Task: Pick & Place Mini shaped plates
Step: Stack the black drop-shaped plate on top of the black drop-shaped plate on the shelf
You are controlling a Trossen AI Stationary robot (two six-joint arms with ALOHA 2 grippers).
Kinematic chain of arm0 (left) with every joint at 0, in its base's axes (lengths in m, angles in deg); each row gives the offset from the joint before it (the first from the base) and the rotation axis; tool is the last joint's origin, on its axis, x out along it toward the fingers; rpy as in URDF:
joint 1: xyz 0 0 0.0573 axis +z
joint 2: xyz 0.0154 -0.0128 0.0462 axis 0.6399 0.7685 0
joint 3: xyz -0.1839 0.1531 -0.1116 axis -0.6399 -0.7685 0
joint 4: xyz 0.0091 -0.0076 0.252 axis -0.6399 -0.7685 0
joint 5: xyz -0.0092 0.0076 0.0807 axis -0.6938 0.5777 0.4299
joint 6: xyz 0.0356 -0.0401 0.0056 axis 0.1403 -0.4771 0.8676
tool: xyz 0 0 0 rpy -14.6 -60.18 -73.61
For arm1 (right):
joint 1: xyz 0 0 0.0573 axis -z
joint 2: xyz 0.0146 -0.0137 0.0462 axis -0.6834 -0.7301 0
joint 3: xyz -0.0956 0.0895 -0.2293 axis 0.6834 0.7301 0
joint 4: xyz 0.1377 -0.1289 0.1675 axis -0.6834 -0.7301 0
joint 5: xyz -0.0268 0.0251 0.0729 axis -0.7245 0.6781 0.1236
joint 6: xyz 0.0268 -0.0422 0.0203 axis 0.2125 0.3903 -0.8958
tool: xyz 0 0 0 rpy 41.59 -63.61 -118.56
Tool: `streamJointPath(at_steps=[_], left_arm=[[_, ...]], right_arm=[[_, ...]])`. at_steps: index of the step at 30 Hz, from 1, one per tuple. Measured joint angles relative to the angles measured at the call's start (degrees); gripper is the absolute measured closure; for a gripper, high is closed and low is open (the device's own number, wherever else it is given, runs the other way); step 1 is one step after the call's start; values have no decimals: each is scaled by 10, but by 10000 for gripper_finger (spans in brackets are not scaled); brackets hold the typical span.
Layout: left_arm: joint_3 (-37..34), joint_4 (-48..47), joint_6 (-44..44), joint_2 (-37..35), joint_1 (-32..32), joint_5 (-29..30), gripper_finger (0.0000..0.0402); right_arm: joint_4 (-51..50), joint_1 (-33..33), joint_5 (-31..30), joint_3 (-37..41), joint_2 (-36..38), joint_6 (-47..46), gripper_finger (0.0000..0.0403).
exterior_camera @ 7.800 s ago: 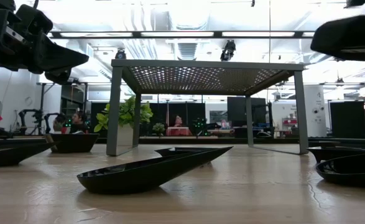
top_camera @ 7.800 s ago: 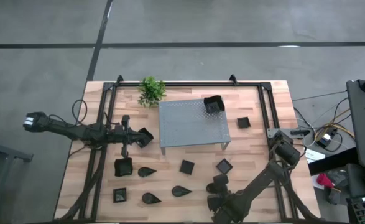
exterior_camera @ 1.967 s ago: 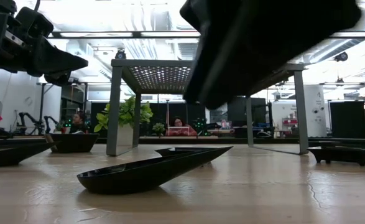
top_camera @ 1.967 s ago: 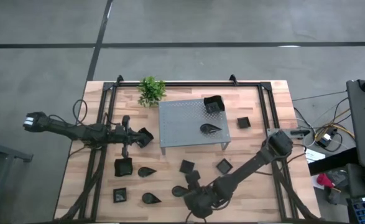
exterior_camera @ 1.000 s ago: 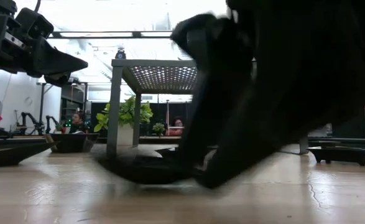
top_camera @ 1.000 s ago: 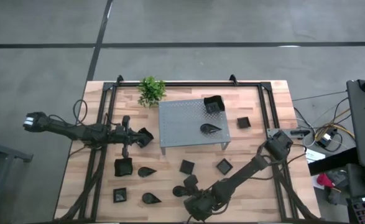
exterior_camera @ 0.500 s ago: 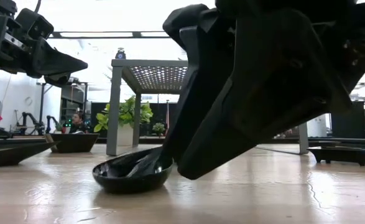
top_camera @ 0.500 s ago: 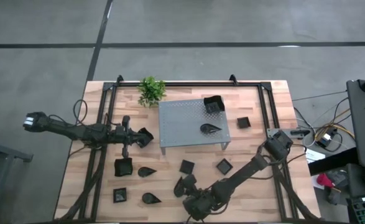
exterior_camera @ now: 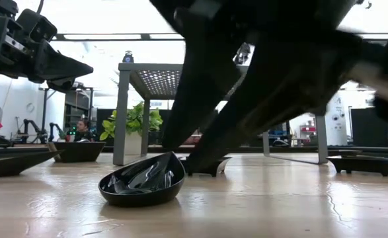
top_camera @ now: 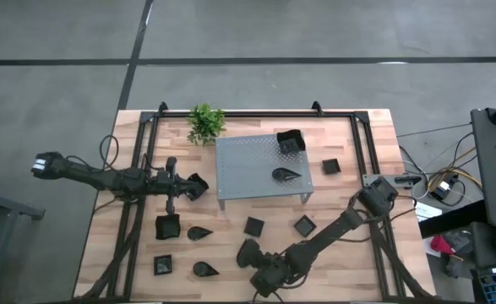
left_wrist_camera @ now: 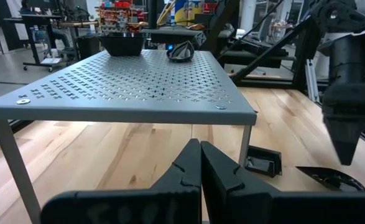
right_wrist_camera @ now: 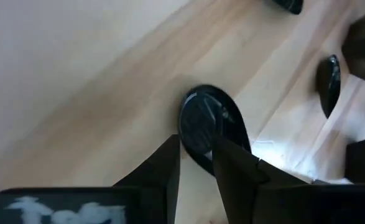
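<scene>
While the left gripper (top_camera: 198, 187) waits at centre-left of the high view, fingers pressed together, the right gripper (top_camera: 249, 252) reaches to bottom centre, over a teardrop plate (top_camera: 246, 251) on the wooden table (top_camera: 357, 169). Low view: that plate (exterior_camera: 141, 180) sits lower left of centre, tilted, dark fingers (exterior_camera: 200, 86) parted by its rim. Left wrist view: the grey stand (left_wrist_camera: 132, 87) carries two plates (left_wrist_camera: 123, 42) upper left. Right wrist view: fingers (right_wrist_camera: 170, 168) straddle the plate's edge (right_wrist_camera: 212, 127) at centre.
</scene>
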Motion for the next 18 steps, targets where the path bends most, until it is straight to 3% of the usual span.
streamJointPath(at_steps=[18], left_arm=[[0, -3, 0, 0, 0, 0, 401]], right_arm=[[-21, 23, -5, 5, -1, 86, 323]])
